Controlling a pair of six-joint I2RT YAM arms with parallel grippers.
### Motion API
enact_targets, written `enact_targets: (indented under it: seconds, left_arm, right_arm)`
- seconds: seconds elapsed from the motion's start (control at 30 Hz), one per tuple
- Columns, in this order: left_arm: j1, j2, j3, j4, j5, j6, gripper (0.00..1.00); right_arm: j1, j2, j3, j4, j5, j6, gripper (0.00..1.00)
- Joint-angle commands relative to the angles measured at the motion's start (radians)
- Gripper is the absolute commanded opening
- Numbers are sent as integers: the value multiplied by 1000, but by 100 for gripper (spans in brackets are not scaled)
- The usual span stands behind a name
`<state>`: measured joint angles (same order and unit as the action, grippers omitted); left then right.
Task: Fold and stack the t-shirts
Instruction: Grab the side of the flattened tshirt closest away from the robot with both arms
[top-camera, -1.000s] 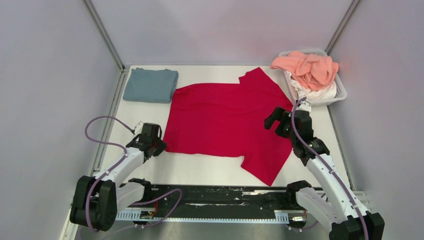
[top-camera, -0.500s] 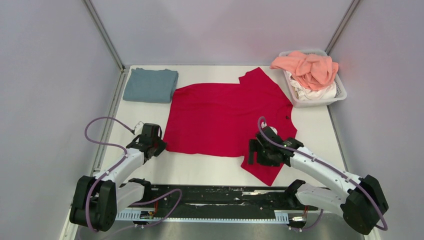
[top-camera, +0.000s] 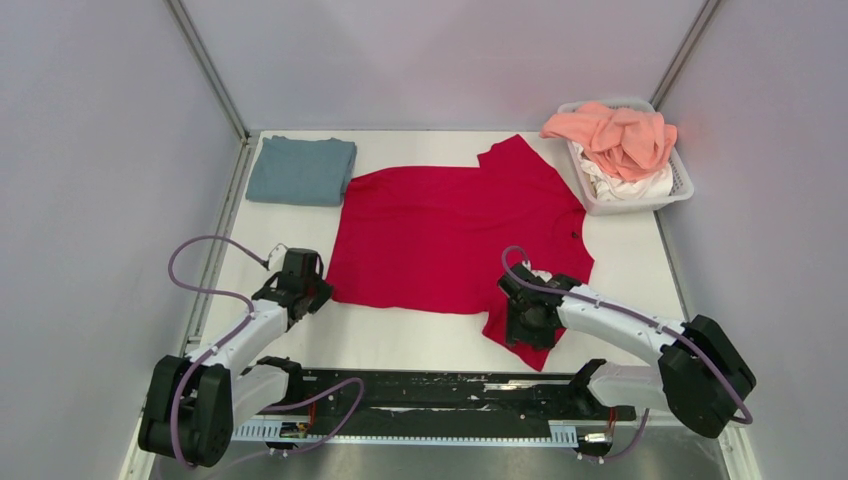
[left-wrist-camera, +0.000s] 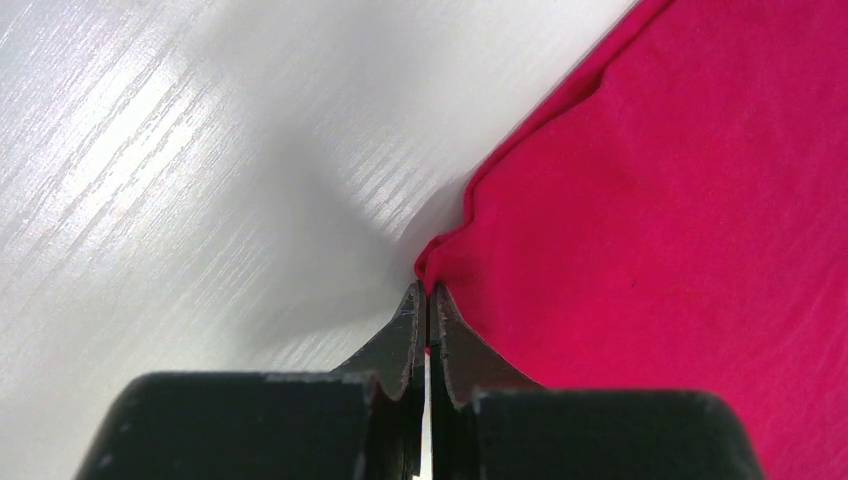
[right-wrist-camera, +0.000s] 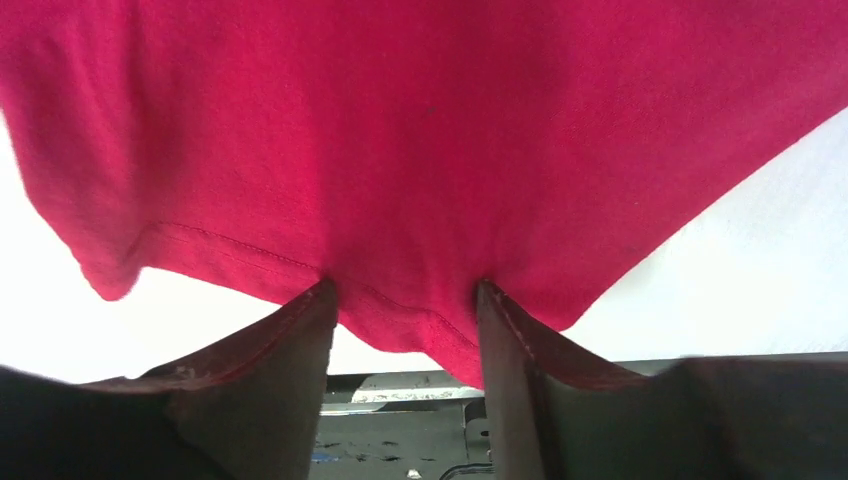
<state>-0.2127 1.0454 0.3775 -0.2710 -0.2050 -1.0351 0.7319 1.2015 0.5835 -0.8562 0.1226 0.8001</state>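
right gripper (right-wrist-camera: 405, 290) stood half open, its jaws straddling the near sleeve hem of the red t-shirt (top-camera: 440, 235), which lay spread flat mid-table, while the left gripper (left-wrist-camera: 428, 288) was pinched tight on its bottom corner. a clean grab likely meant closing only once both sleeve layers sat deep between the jaws. farther back lay the folded blue-grey t-shirt (top-camera: 302, 170) and the basket (top-camera: 632, 207) holding the pink t-shirt (top-camera: 615, 135).

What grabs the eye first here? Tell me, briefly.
A crimson t-shirt lies spread across the middle of the table. The left fingers pinch its near-left corner, while the right fingers stand open at its near sleeve hem. A folded blue-grey t-shirt sits far left; a salmon pink garment tops a white basket far right.
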Motion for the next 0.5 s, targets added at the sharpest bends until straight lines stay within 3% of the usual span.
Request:
enact_targets:
  seconds: [0.0, 0.2, 0.47]
  left_arm:
    - [6, -14, -14, 11, -44, -19, 0]
    - [6, -38, -5, -31, -36, -37, 0]
    - [6, -269, -56, -267, -34, -153, 0]
  right_arm:
    - [6, 75, -21, 67, 55, 43, 44]
    - [15, 49, 3, -6, 17, 46, 10]
    - [23, -121, 86, -309, -71, 37, 3]
